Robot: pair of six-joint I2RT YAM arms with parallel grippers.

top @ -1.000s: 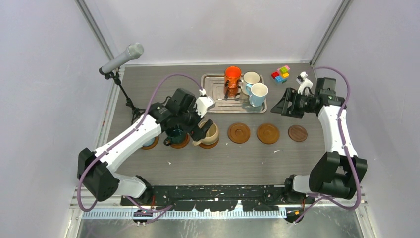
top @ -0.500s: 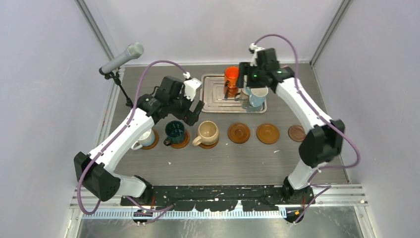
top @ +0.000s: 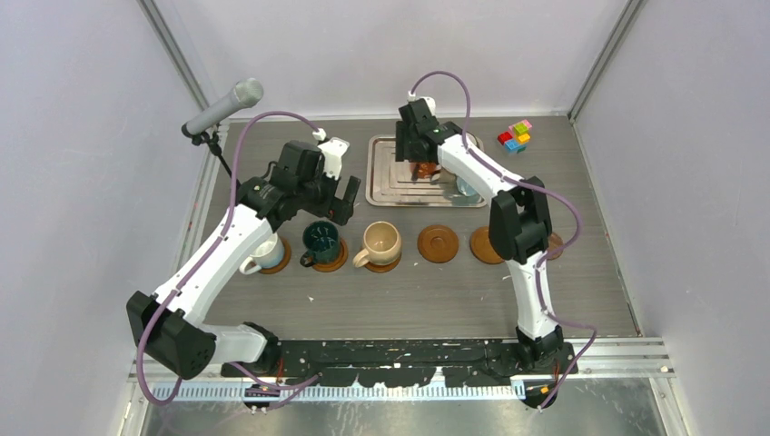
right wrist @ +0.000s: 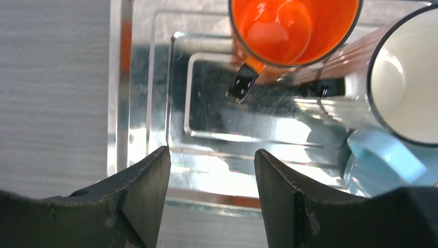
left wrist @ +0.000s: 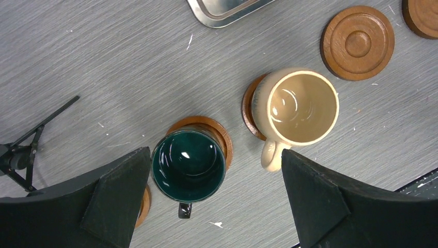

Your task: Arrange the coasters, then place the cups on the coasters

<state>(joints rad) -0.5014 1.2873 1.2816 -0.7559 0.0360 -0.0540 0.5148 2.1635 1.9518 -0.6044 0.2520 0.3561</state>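
Three cups stand on coasters at the left of the row: a whitish cup (top: pixel 261 255), a dark green cup (left wrist: pixel 188 165) and a beige cup (left wrist: pixel 302 106). To their right lie empty coasters (top: pixel 438 243), two of them partly behind the right arm. My left gripper (left wrist: pixel 215 153) hangs open above the green and beige cups, holding nothing. The silver tray (right wrist: pixel 144 103) carries an orange cup (right wrist: pixel 289 26), a whitish cup (right wrist: pixel 408 77) and a light blue cup (right wrist: pixel 382 165). My right gripper (right wrist: pixel 212 151) is open over the tray, just short of the orange cup's handle.
A microphone (top: pixel 222 107) on a tripod stands at the back left, its legs (left wrist: pixel 20 150) close to my left gripper. Small coloured blocks (top: pixel 515 136) lie at the back right. Grey walls close in the table on three sides.
My right arm has swung from the table's right side across to the tray, over the orange cup, its jaws narrowing a little. My left gripper has risen off the beige cup and drawn back-left.
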